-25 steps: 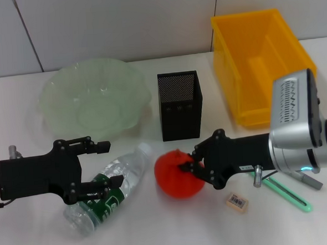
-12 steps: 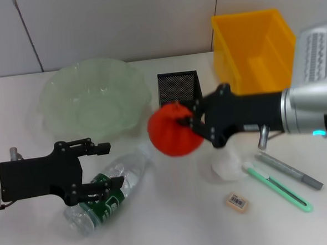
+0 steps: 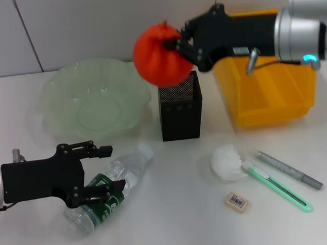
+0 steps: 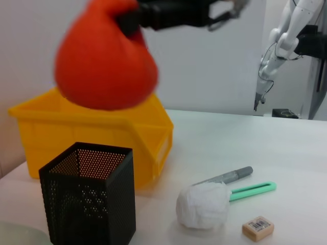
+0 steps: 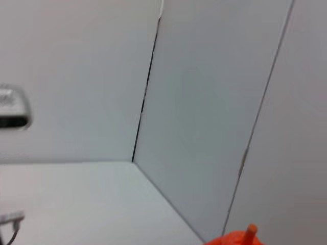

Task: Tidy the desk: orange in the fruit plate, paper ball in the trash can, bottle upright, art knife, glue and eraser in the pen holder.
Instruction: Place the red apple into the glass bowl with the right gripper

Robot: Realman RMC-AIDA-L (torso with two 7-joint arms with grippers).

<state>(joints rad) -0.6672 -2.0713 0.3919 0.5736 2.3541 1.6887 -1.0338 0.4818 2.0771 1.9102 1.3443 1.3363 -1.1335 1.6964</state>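
One orange (image 3: 160, 55), held aloft, pinched at puckered top by right gripper (image 3: 182, 42), above pen holder (image 3: 179, 106), beside fruit plate (image 3: 56, 90). Risk: thin grip (top only) slips, fruit drops into holder. Left gripper (image 3: 106, 169) spread above lying bottle (image 3: 104, 194).

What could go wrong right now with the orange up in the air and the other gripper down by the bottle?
The right gripper holds the orange only by its puckered top, high above the pen holder. If it slips, the fruit could fall onto the holder instead of the fruit plate.

The left gripper is open above the lying bottle, which is round and may roll away as the fingers close.
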